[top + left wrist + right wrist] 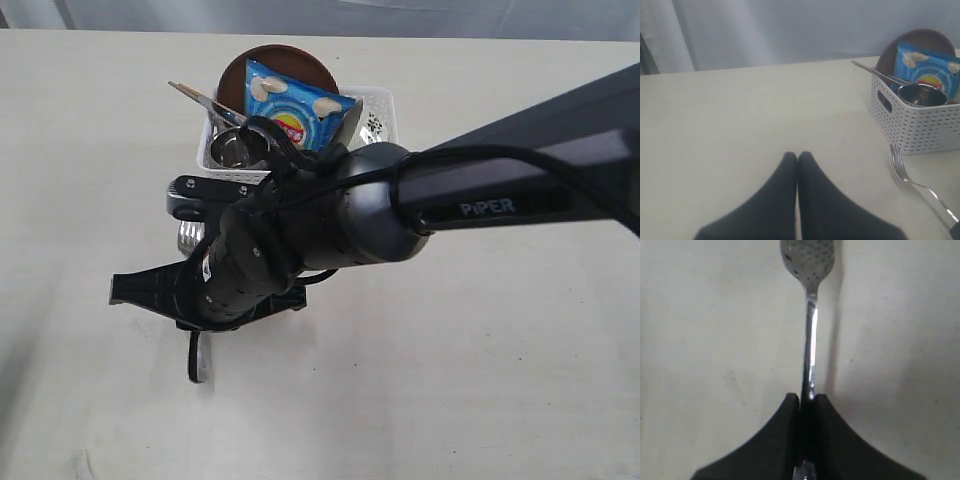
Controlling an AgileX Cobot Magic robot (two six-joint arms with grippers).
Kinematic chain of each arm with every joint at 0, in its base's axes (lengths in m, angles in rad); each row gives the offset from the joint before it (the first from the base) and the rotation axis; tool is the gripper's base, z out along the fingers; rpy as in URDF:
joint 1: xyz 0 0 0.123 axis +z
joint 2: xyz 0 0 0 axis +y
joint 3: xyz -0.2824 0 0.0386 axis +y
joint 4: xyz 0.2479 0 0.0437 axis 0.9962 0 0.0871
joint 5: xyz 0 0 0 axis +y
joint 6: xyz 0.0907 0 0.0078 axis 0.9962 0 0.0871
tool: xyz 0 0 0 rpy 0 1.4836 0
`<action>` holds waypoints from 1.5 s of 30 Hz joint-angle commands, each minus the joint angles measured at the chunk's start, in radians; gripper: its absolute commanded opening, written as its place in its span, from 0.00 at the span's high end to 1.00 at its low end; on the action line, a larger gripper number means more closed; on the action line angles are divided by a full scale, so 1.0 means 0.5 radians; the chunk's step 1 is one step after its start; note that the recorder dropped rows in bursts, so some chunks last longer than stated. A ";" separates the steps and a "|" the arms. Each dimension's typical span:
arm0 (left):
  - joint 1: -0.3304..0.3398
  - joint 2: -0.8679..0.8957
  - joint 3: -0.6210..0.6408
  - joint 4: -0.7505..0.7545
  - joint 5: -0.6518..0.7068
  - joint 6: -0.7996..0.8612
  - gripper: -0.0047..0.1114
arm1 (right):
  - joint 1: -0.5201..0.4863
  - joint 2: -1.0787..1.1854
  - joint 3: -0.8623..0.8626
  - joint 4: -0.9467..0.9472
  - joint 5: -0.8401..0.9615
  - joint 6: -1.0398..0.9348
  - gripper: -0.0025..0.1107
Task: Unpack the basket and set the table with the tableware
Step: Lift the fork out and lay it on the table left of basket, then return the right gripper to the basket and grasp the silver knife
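My right gripper [807, 399] is shut on the handle of a steel fork [809, 315]. The fork's head [188, 238] lies close to the table [480, 380], just in front of the white basket [385, 105]. The right arm reaches across to the left side, its fingers [196, 365] pointing down. In the basket [920, 125] stand a brown plate [920, 37] and a steel cup [922, 95], and thin utensils [875, 72] stick out over the rim. My left gripper [798, 156] is shut and empty, well left of the fork [900, 167].
A blue chip bag [295, 110] leans on the plate inside the basket. The right arm's dark body [450, 190] covers the middle of the exterior view. A grey curtain [790, 30] hangs behind the table's far edge.
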 commanded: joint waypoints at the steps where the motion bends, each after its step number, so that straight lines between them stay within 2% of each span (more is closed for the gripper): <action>1: -0.012 -0.005 0.005 -0.005 -0.017 -0.009 0.96 | -0.015 0.010 0.003 -0.043 0.037 0.020 0.98; 9: -0.012 -0.005 0.005 -0.005 -0.017 -0.009 0.96 | -0.020 0.020 0.003 -0.094 0.109 0.020 0.98; 11: -0.012 -0.005 0.005 -0.005 -0.017 -0.009 0.96 | -0.020 0.020 0.003 -0.094 0.122 0.020 0.92; 15: -0.012 -0.005 0.005 -0.005 -0.017 -0.009 0.96 | -0.020 0.020 -0.001 -0.094 0.126 -0.002 0.66; 16: -0.012 -0.005 0.005 -0.005 -0.017 -0.009 0.96 | -0.020 0.020 -0.001 -0.094 0.126 -0.002 0.63; 21: -0.012 -0.005 0.005 -0.005 -0.017 -0.009 0.96 | -0.020 -0.030 -0.016 -0.189 0.148 -0.027 0.64; 24: -0.012 -0.005 0.005 -0.005 -0.017 -0.009 0.96 | -0.020 -0.098 -0.118 -0.391 0.303 -0.030 0.64; 30: -0.012 -0.005 0.005 -0.005 -0.017 -0.009 0.96 | -0.023 -0.220 -0.573 -0.897 1.062 -0.030 0.64; 34: -0.012 -0.005 0.005 -0.005 -0.017 -0.009 0.96 | -0.120 -0.220 -0.930 -0.986 1.499 -0.099 0.64; 38: -0.012 -0.005 0.005 -0.005 -0.017 -0.009 0.96 | -0.266 -0.216 -1.070 -0.986 1.575 -0.174 0.64; 45: -0.012 -0.005 0.005 -0.005 -0.017 -0.009 0.96 | -0.500 -0.144 -1.080 -0.866 1.534 -0.164 0.64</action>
